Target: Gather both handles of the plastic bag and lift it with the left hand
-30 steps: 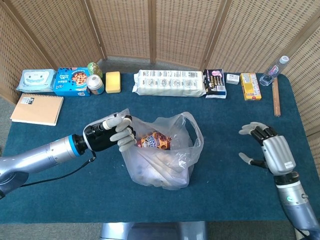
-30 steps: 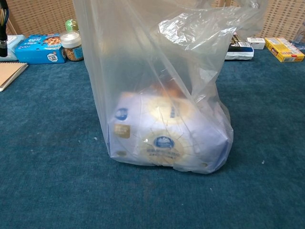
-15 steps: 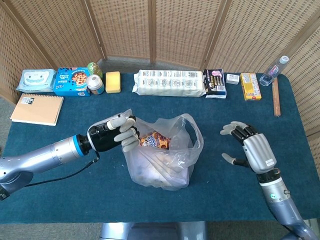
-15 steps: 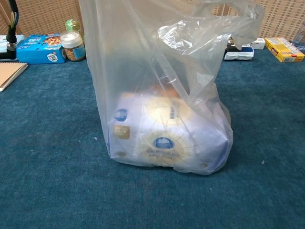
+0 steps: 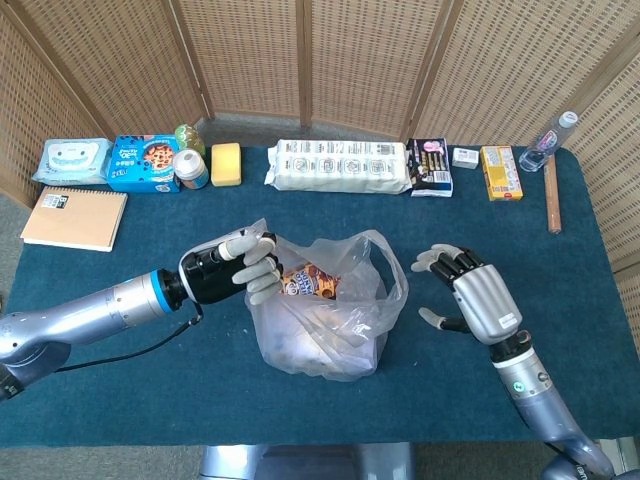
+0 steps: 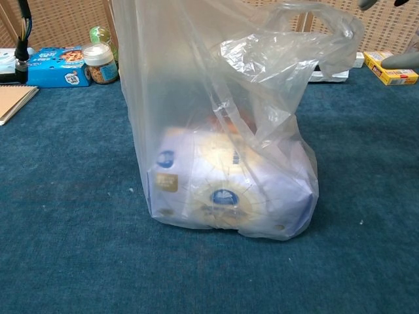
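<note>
The right hand (image 5: 468, 297) has slid in across the blue table (image 5: 100, 390) and now hovers just beside the plastic bag (image 5: 325, 325), fingers spread, holding nothing. The bag sits mid-table, packed with a snack packet and pale wrapped goods. The left hand (image 5: 235, 270) grips the bag's near handle at its left edge, holding that side up. The free handle (image 5: 392, 262) loops up on the far side, between the two hands and nearer the right one, so it must cross the bag's mouth leftward to meet the left hand. In the chest view only grey fingertips (image 6: 399, 60) show; the left hand's exact pinch is out of view above the frame.
</note>
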Controlling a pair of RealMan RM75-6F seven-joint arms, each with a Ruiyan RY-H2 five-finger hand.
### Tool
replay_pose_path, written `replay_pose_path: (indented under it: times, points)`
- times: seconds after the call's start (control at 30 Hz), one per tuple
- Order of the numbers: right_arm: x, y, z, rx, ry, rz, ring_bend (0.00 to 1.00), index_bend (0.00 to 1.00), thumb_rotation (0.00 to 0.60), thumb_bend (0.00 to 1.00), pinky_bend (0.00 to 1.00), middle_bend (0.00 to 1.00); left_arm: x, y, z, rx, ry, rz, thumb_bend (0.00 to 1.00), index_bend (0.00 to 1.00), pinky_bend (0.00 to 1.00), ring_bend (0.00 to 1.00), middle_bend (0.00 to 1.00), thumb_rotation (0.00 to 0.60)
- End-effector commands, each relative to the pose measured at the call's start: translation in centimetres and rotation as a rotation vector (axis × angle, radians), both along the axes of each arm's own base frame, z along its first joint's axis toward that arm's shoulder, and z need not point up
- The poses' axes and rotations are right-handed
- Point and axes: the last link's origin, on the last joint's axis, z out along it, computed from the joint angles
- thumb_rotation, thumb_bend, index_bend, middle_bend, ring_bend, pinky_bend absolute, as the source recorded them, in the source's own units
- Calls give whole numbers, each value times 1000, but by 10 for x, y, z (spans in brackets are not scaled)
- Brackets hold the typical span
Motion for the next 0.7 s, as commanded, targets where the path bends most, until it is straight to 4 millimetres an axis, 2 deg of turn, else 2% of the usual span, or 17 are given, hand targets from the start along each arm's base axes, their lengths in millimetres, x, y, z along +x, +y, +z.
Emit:
replay_pose_path:
  times: [0.03,0.27,0.43,0.5,0.7]
  points:
    - [3,-1,-3,9,12,1,229,321,600,214,241,304,1,0,0,-2,-2,-2,316,708,695,716,836,324]
    - [10,-3,-10,35,-1,10,230,350,600,214,240,311,4,1,-2,-6,-3,-4,317,709,694,716,836,326]
    - [25,-5,-16,48,-19,40,244,381,600,211,241,325,8,0,-5,-11,-3,-6,316,708,694,715,837,320]
    - [30,-6,-18,51,-28,45,258,411,600,206,244,338,9,0,-5,-12,-4,-4,316,708,694,716,837,319]
    - [45,-7,-23,34,-59,61,340,595,600,196,280,424,10,0,-7,-13,-2,6,316,709,695,716,836,322]
